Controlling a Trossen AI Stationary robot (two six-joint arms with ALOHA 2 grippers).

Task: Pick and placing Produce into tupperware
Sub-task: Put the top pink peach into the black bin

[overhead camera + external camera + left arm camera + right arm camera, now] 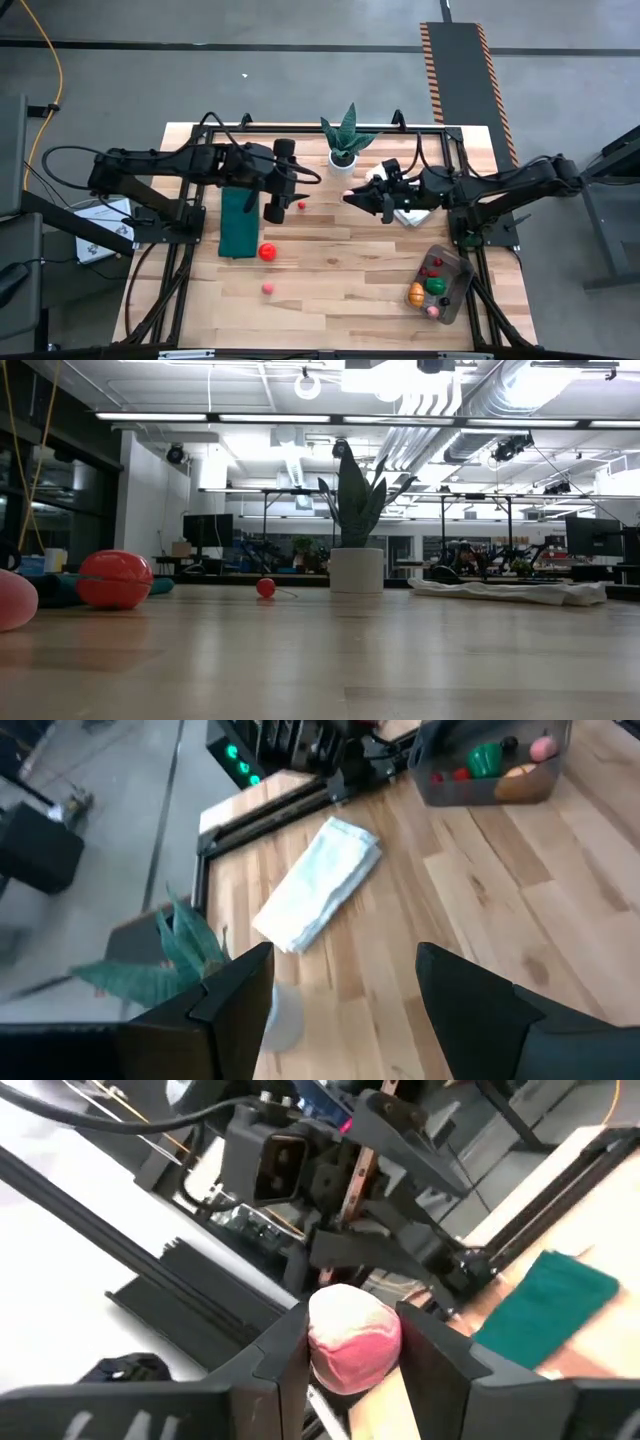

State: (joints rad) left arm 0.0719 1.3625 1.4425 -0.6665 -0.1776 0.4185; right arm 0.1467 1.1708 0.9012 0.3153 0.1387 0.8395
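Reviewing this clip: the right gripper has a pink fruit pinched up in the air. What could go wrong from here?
1. The right gripper pinches the round pink fruit at its sides only; it may slip out before reaching the tupperware.
2. The tupperware already holds several pieces, so a drop could bounce out.
3. The left gripper hangs open close by, near the potted plant; the arms could clash.

Pink fruit in dark right hand, dark green mat, white cloth

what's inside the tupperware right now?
In the tupperware, the high view shows an orange piece, a green one, a pink one and small red ones. Anything underneath them is hidden; the exact count is unclear.
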